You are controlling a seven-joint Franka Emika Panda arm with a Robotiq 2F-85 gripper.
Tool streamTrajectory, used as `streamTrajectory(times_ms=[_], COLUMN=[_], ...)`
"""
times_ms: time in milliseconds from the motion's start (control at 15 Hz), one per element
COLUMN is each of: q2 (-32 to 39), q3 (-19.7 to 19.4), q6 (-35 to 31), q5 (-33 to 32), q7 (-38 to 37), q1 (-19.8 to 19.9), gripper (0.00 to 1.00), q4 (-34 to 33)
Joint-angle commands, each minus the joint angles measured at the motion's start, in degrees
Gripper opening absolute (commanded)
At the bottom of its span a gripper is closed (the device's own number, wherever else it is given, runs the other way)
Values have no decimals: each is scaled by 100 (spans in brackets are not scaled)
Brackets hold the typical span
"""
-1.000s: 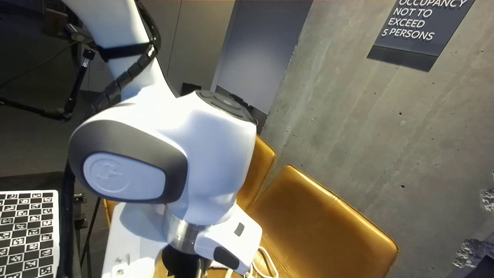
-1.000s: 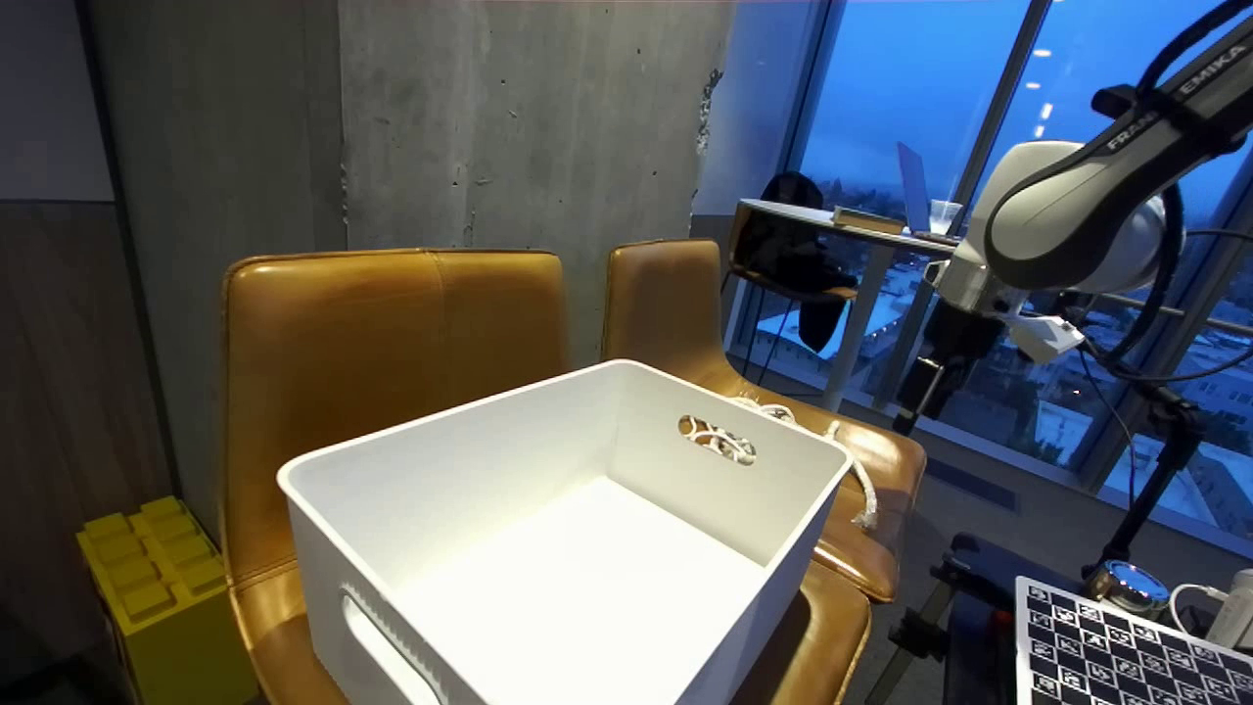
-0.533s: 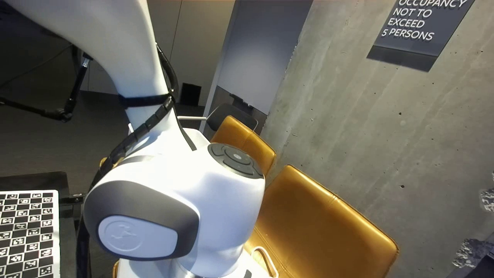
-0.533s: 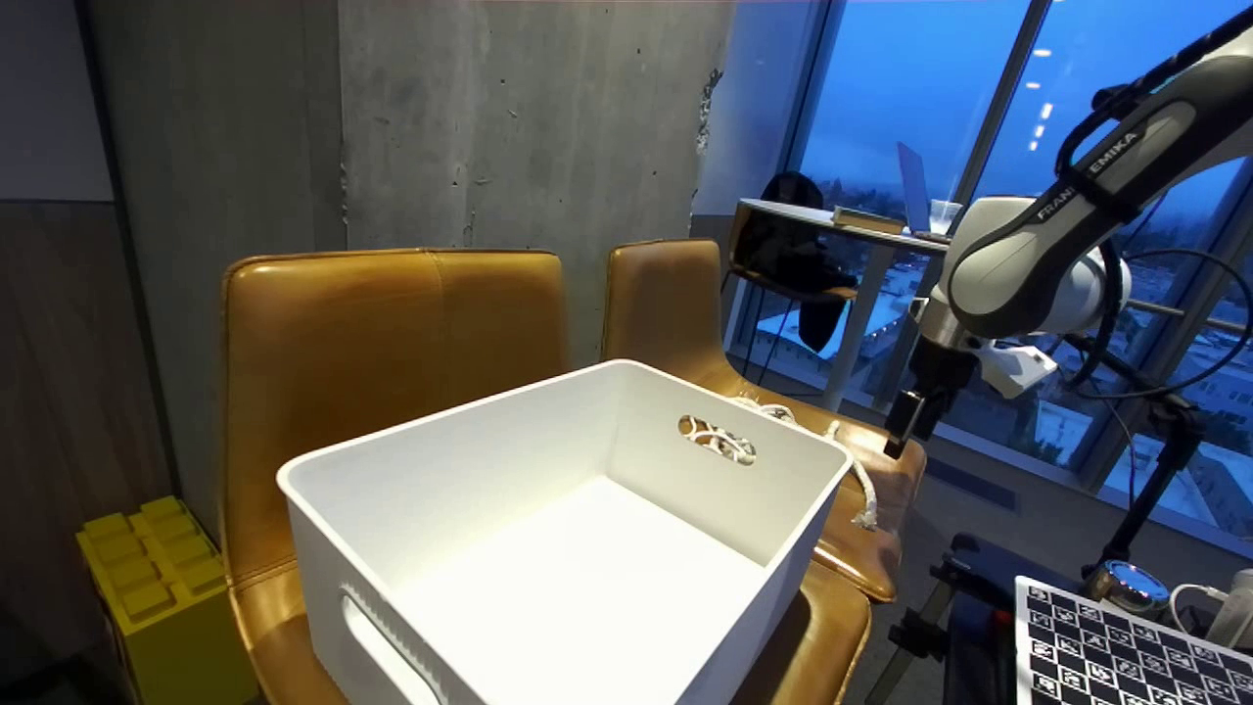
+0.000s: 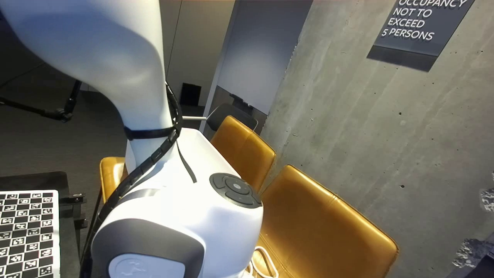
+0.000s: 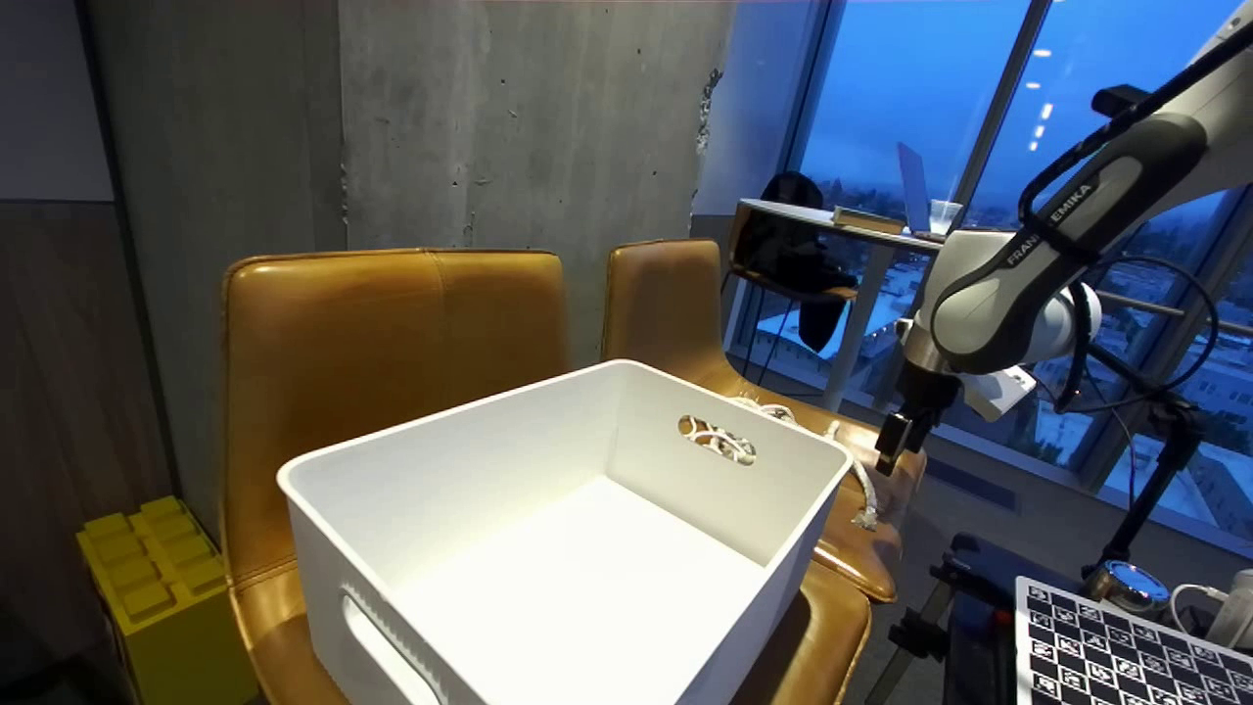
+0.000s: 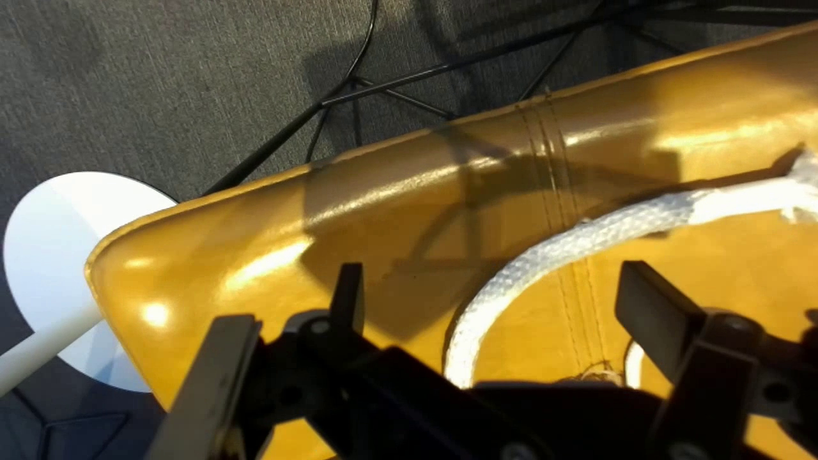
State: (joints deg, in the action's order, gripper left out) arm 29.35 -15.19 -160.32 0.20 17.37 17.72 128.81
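White braided rope (image 7: 511, 281), curved in an arc, end frayed, slack on a tan leather chair seat (image 7: 396, 230)

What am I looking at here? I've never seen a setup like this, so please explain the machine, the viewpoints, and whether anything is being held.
The machine is a Franka Panda arm ending in a black Robotiq gripper. Two pictures are taken from outside the robot; the third is taken from its wrist, looking past the gripper's fingers. There you see a white braided rope lying in a curve on a tan leather-look chair seat. In an exterior view, a white bin rests on another such chair. Nothing is held: the fingers stand apart.
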Motion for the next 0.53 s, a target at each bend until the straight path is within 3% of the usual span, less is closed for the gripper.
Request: streamTrajectory(times_ms=[0,467], q2=[375,828], q3=[56,26], q6=[-319,-512], q5=[-284,-504], q7=[-176,-416], q1=[111,51], gripper=[100,100], q4=[-266,-778])
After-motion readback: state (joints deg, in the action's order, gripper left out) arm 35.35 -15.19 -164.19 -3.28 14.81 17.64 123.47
